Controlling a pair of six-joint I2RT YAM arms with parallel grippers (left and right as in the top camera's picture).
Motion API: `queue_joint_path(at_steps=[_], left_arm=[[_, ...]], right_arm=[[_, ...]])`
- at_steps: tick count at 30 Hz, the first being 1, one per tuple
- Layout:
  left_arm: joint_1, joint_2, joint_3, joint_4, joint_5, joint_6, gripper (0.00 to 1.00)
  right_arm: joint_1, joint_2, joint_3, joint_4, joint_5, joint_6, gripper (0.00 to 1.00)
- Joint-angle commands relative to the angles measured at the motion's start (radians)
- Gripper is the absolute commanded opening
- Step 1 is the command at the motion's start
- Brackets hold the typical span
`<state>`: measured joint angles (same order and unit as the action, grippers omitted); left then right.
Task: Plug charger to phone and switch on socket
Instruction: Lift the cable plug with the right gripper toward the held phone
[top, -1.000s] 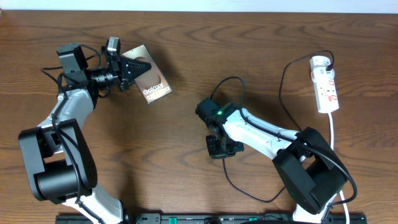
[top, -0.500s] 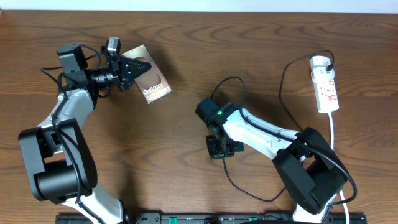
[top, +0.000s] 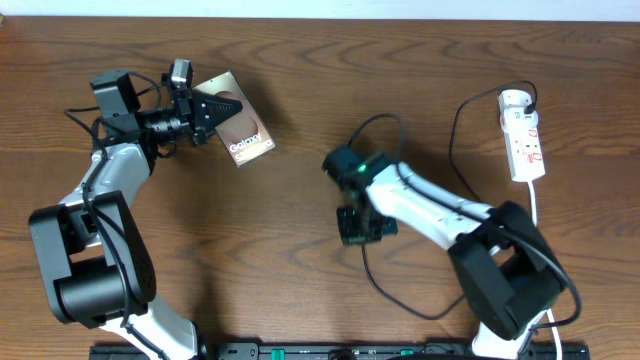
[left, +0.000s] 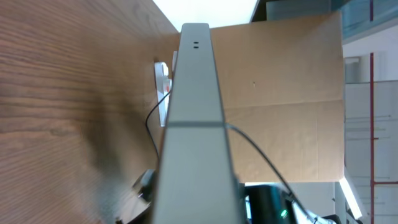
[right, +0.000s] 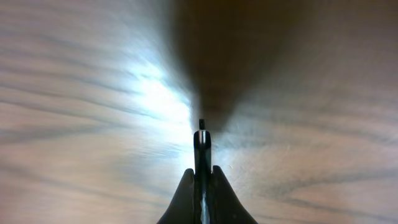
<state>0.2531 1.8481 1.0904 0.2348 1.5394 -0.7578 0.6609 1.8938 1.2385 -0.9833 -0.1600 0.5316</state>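
Up and to the left of the right gripper (top: 364, 228), as the overhead view lays it out, sits the phone (top: 243, 128), well apart from it with bare table (top: 300, 60) between them. That gap is what your next move turns on. The phone's long axis runs on a slant from the upper left down to the lower right, so its free short end faces roughly towards your right arm. The left gripper (top: 205, 113) comes in from the left and is clamped on the phone's other end, with the lettered face turned upward. You cannot tell from these views whether the slab's lower edge touches the wood. In the left wrist view the phone (left: 193, 124) shows edge-on, reaching away from the camera, with two small marks near its far end; whether those are at the port is too small to judge. Your right gripper has its fingers pressed together on the charger's (top: 456, 135) plug tip (right: 201, 134), which pokes out just beyond them as a thin dark stub aimed at the wood rather than at the phone. By my reading, you will need to turn that tip to line up with the phone's long axis and carry it leftward to the free end while the left arm holds steady. The socket (top: 523, 140) lies at the far right, away from both grippers and nearer your right arm, with the switching step not yet done.
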Motion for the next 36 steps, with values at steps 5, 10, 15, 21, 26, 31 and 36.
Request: queue_joint_path(at_steps=[5, 10, 15, 21, 26, 31, 36], left_arm=[[0.051, -0.008, 0.003, 0.002, 0.032, 0.016, 0.07], [0.077, -0.008, 0.003, 0.003, 0.032, -0.010, 0.07], [0.098, -0.008, 0.003, 0.003, 0.032, -0.025, 0.07], [0.098, -0.008, 0.004, 0.028, 0.032, -0.058, 0.07], [0.094, -0.019, 0.004, 0.132, 0.032, -0.182, 0.07], [0.076, -0.047, 0.004, 0.288, 0.032, -0.315, 0.07], [0.034, -0.060, 0.004, 0.404, 0.032, -0.401, 0.07]], right_arm=[[-0.171, -0.159, 0.151, 0.010, -0.444, -0.277, 0.01], [-0.304, -0.200, 0.161, 0.035, -1.007, -0.603, 0.01], [-0.354, -0.187, 0.160, 0.014, -1.171, -0.786, 0.01], [-0.302, -0.143, 0.160, 0.040, -1.225, -0.854, 0.01], [-0.254, -0.043, 0.160, 0.113, -1.273, -0.810, 0.01], [-0.220, 0.081, 0.160, 0.194, -1.391, -0.805, 0.01], [-0.193, 0.145, 0.160, 0.320, -1.402, -0.691, 0.01]])
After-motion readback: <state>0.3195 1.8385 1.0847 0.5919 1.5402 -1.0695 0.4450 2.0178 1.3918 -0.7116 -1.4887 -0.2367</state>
